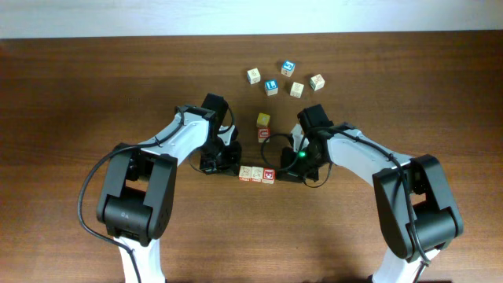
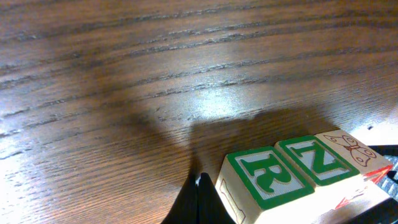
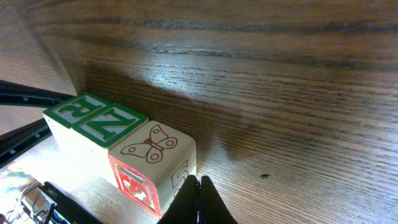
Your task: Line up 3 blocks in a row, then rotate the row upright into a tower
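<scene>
**Q:** What lies closest to the arms?

**A:** A row of three blocks (image 1: 257, 174) on a brown wooden table (image 1: 94, 79), their sides touching, midway between the two arms. The left gripper (image 2: 200, 194) is clenched on nothing, its tips just beside one end block. The right gripper (image 3: 199, 196) is likewise pinched empty, just beside the other end.

**Q:** How would the blocks handle?

**A:** I judge them to be light, stiff wooden cubes with smooth printed faces, apt to slide or twist under a push. Each end block has free sides to grip. The middle one is hemmed in by its neighbours, so only its front and back faces are open to a pinch.

**Q:** Is there any writing?

**A:** The R block (image 2: 267, 177) shows a green R in a green frame. The N block (image 2: 317, 160) shows a green N. The butterfly block (image 2: 351, 151) has an outline butterfly on top, a faint 5 on one side and a red-framed face I cannot read. No brand shows.

**Q:** And farther off?

**A:** A yellow cube (image 1: 263, 119) sits near, beyond the row. Past it are five loose cubes (image 1: 296, 90), two of them blue, all too small to read.
</scene>
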You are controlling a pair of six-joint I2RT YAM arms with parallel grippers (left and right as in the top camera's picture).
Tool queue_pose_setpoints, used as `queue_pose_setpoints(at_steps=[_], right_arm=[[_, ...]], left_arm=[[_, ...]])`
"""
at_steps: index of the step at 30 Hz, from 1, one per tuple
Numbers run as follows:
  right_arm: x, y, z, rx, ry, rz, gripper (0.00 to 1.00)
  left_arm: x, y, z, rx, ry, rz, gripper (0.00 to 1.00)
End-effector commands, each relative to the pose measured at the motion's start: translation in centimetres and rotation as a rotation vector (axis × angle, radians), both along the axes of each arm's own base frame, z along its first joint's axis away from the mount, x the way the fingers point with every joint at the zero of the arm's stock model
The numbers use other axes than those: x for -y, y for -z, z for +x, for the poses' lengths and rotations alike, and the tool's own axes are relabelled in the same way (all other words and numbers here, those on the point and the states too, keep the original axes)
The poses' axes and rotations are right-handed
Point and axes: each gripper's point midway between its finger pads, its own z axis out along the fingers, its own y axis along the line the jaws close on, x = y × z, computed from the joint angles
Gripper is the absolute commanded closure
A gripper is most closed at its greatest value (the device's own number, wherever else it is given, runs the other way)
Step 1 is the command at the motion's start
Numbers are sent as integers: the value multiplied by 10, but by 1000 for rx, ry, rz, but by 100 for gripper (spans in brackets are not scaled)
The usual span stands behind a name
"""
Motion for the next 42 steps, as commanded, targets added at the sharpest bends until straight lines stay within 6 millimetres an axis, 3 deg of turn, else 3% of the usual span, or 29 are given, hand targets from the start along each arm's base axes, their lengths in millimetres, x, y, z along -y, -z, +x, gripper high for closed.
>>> queue_pose_setpoints(at_steps=[1, 5, 11, 18, 26, 42], right_arm=[[-7, 1, -3, 12, -29, 13, 96], [-9, 1, -4, 15, -34, 14, 96], [-9, 1, -5, 12, -34, 13, 96], [-9, 1, -5, 12, -35, 14, 96], [-10, 1, -5, 11, -35, 16, 96], [-14, -2, -6, 6, -40, 46, 96]], left_arm=[[-17, 13, 1, 9, -9, 103, 100], [-18, 12, 1, 10, -2, 102, 100], [-18, -6, 8, 70, -1, 99, 100], [-19, -3, 2, 49, 0, 102, 100], [10, -15, -2, 74, 136, -105, 100], [11, -15, -1, 85, 152, -112, 100]])
